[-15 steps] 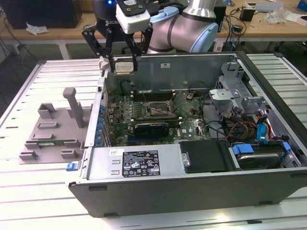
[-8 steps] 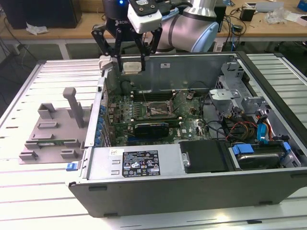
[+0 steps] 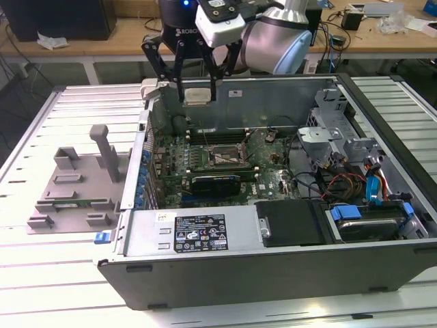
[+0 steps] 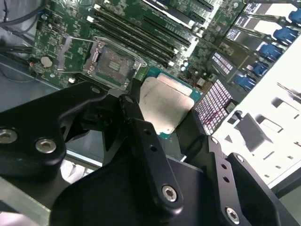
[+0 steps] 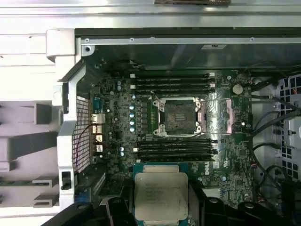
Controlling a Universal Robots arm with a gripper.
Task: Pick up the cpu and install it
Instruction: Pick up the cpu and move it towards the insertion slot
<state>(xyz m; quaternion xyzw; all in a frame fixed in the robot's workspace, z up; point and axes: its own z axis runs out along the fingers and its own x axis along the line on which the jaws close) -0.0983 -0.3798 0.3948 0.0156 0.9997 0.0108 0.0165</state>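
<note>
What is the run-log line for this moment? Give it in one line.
gripper: shut on cpu | place: above open computer case | socket: empty | cpu: not yet installed

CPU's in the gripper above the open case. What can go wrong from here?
The small silvery square cpu is pinched only by its edges in the black gripper, so it may slip or tilt.
It hangs off to one side of the open metal-framed socket; a skewed seating could damage contacts.
Black memory slots flank the socket; the gripper might clip them.
</note>
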